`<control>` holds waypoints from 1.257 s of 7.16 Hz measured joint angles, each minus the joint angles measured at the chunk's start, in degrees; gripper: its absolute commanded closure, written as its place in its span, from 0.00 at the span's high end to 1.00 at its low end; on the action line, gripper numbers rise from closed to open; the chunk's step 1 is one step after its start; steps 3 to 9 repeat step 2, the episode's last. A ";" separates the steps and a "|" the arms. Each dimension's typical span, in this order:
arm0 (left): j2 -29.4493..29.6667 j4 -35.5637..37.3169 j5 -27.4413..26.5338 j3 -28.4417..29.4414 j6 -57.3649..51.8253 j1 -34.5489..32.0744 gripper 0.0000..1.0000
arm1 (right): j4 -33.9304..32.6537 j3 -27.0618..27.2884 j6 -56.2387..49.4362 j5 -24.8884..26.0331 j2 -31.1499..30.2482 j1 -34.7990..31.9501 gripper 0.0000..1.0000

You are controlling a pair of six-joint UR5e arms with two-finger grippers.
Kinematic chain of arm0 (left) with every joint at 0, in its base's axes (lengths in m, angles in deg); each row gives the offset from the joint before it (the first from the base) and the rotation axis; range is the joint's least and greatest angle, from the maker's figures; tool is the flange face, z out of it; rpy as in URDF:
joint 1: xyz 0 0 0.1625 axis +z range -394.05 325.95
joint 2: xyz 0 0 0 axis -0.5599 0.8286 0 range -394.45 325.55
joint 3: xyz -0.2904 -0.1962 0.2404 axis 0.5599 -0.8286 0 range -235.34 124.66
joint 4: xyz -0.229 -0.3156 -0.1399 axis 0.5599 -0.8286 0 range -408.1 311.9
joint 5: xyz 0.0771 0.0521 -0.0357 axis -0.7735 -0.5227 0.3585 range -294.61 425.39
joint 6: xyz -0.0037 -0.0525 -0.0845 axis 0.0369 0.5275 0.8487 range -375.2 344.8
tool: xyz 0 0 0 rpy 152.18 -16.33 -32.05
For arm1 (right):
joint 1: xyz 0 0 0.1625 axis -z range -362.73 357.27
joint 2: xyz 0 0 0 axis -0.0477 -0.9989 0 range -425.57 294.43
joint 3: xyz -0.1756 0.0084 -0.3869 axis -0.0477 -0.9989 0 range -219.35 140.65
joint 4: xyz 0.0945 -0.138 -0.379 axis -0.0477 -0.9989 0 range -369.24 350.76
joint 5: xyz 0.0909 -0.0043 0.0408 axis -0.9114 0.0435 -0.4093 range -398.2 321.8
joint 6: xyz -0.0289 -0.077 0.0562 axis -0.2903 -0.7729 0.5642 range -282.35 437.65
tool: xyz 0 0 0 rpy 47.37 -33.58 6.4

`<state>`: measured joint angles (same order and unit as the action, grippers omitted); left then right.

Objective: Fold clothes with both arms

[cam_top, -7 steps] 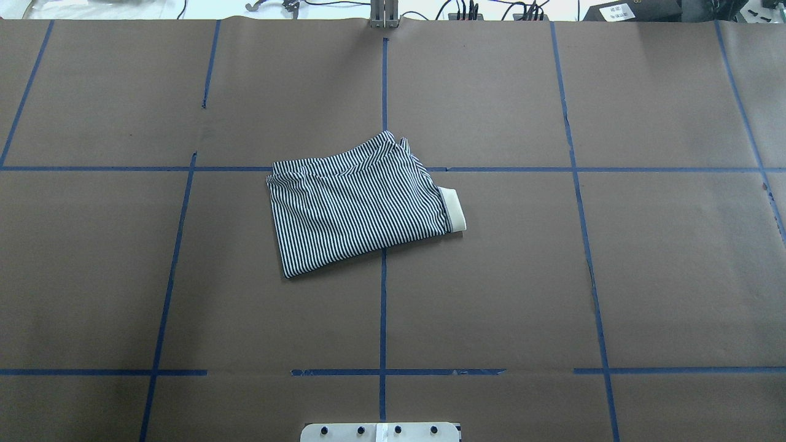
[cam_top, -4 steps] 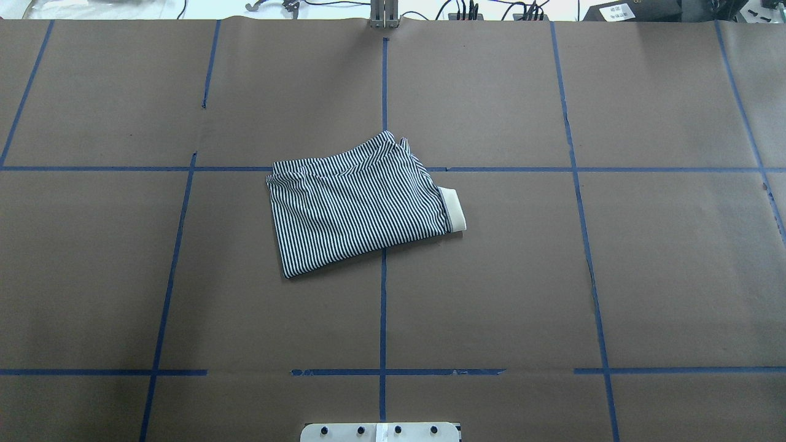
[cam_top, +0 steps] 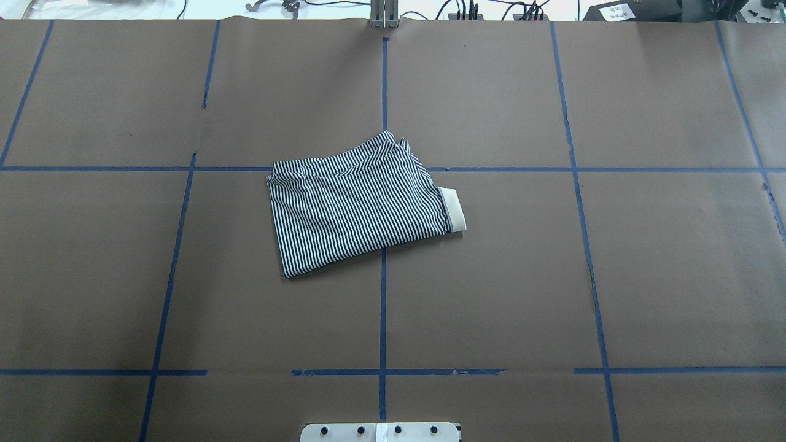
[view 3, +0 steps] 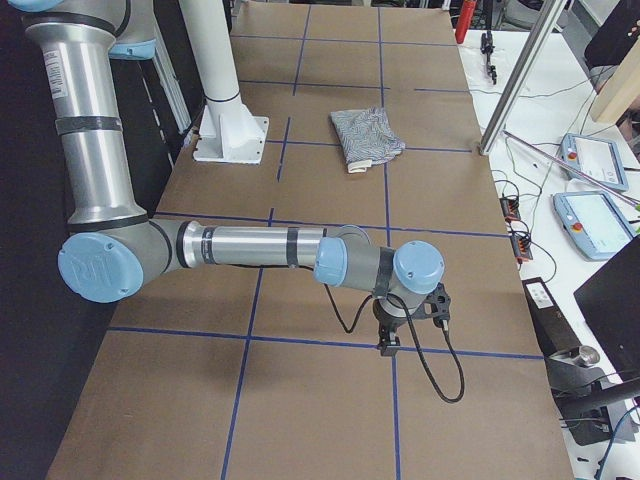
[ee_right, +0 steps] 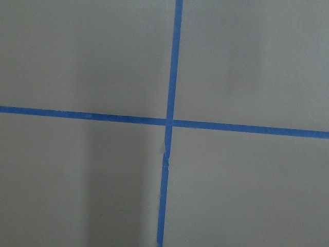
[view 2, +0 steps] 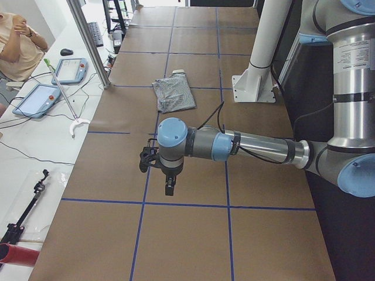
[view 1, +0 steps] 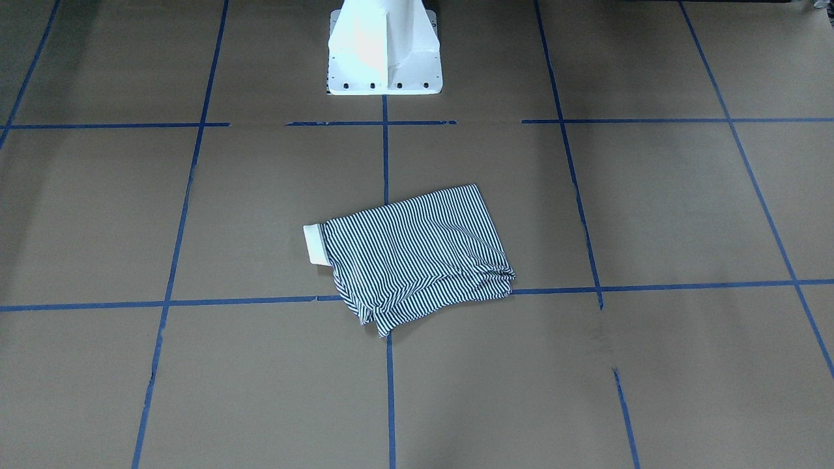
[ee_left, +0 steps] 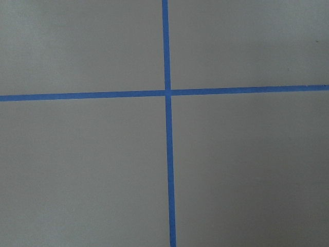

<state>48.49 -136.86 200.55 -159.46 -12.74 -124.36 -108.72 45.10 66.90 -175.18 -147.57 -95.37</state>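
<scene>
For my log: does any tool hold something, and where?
Nothing: the polo shirt lies free on the table, far from the left tool and the right tool.

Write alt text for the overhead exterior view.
A folded striped shirt lies near the centre of a brown table gridded with blue tape, cream trim poking out on its right. A white base plate shows at the bottom edge.

Navy-and-white striped shirt [cam_top: 359, 205], cream collar [cam_top: 453, 210]
</scene>
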 measured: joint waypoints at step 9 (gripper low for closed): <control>0.18 -0.06 0.12 3.12 -0.20 -0.03 1.00 | 0.01 0.01 0.09 0.04 0.00 0.00 1.00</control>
